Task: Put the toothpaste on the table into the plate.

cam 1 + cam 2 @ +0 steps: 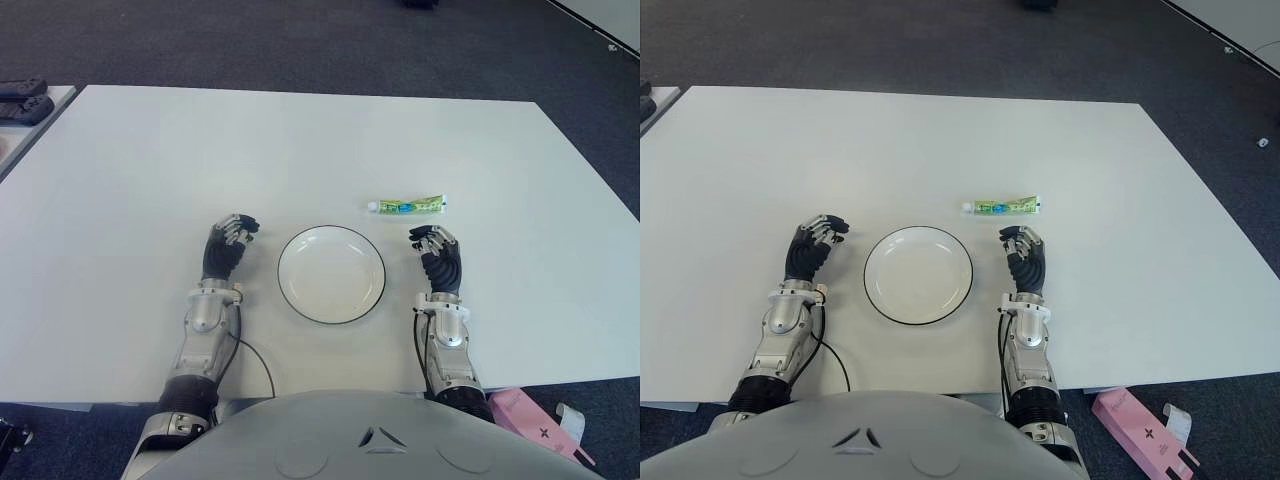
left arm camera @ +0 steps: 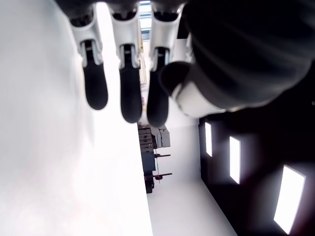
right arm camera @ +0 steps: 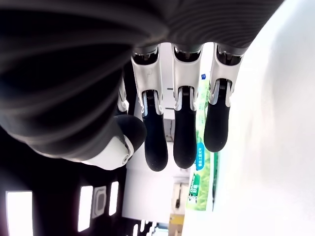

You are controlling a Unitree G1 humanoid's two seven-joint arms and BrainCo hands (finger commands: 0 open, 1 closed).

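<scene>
A green and white toothpaste tube [image 1: 407,206] lies flat on the white table [image 1: 300,150], just beyond my right hand [image 1: 436,250]. The round white plate [image 1: 331,273] with a dark rim sits between my two hands and holds nothing. My right hand shows right of the plate, fingers relaxed and holding nothing; its wrist view shows the toothpaste tube [image 3: 200,172] past the fingertips [image 3: 184,142]. My left hand [image 1: 230,240] shows left of the plate, fingers loosely curled, holding nothing.
Black objects [image 1: 22,100] lie on a side surface at the far left. A pink box [image 1: 1140,430] lies on the dark floor beyond the table's near right edge.
</scene>
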